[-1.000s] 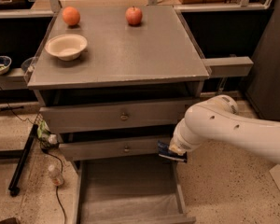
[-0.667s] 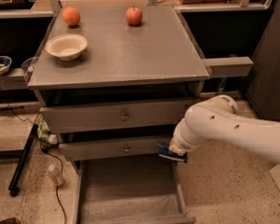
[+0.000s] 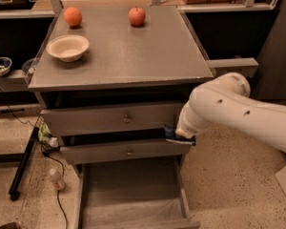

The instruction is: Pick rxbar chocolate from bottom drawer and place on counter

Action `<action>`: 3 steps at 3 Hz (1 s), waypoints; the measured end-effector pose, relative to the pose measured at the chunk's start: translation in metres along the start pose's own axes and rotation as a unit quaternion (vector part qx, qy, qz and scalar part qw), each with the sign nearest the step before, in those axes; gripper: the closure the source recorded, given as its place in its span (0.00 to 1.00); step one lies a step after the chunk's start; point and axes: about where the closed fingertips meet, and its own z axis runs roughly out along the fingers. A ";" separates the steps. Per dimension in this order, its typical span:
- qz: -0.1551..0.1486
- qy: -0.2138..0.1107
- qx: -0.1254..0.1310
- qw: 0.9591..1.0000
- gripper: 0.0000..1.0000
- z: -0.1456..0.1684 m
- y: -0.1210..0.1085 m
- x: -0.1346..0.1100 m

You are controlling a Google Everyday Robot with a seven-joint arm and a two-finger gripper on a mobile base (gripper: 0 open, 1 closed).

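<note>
**Operator:** What's the biggest thing in front of me?

**Spotter:** Your cabinet, with the grey speckled counter [image 3: 133, 56] on top. Next in size is your white arm [image 3: 238, 113], which reaches in from the right across the cabinet's right front corner.

**Operator:** And the drawers?

**Spotter:** The bottom drawer [image 3: 128, 190] stands open toward you, its grey floor in plain sight. The middle drawer [image 3: 109, 152] juts out a little, and the top drawer [image 3: 95, 120] does too.

**Operator:** Anything up top?

**Spotter:** A cream bowl [image 3: 67, 47] sits near the left edge. An orange [image 3: 72, 16] is at the back left and an apple [image 3: 137, 16] at the back middle (all three well apart from one another).

**Operator:** Where's the bar?

**Spotter:** The bar [image 3: 171, 133] is a flat dark blue sliver poking out leftward from the tip of your arm. It lies level at the right end of the middle drawer's upper edge, above the right side of the bottom drawer.

**Operator:** Is the gripper clamped on it?

**Spotter:** Your gripper [image 3: 182, 136] is at that same spot, tucked behind the arm's last link, right against the bar. It is pinching the bar.
</note>
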 end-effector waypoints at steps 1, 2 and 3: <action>-0.010 0.006 0.029 1.000 1.00 -0.028 -0.026 -0.006; -0.006 0.013 0.069 0.997 1.00 -0.069 -0.053 0.000; 0.001 0.019 0.102 0.995 1.00 -0.102 -0.067 0.008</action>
